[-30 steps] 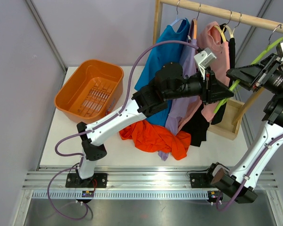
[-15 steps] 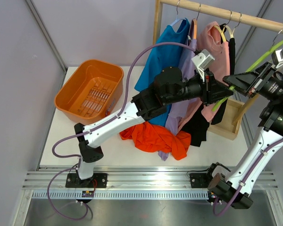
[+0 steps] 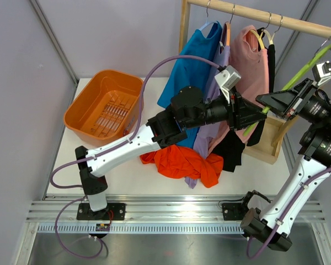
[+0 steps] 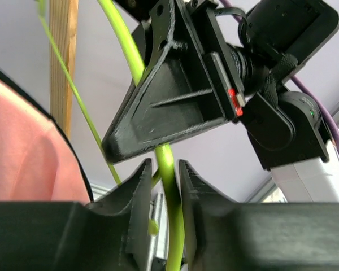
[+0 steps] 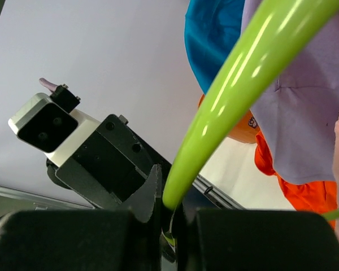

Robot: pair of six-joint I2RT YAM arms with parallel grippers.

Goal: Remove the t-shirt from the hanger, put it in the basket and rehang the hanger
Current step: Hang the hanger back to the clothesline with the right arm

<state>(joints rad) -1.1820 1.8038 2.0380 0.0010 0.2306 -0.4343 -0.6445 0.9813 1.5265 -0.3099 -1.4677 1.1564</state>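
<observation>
1. Orange t-shirt (image 3: 179,163): lies crumpled on the table (image 3: 127,185) below the rail (image 3: 254,12), on no hanger. It is probably the piece the task wants hung.
2. Left gripper (image 4: 165,169): below the rail's right half, jaws opening round the green hanger (image 5: 246,62). They merely flank it.
3. Right gripper (image 5: 170,212): just beside the left one, jaws closed tight on the same hanger arm.
4. Green hanger: looks bare, slanting up toward the rail's right end.
5. Handling note: two grips on one thin arm would fight each other. One should let go fully before the other moves, staying clear of the pink shirt (image 3: 254,61) hanging from the rail.
</observation>
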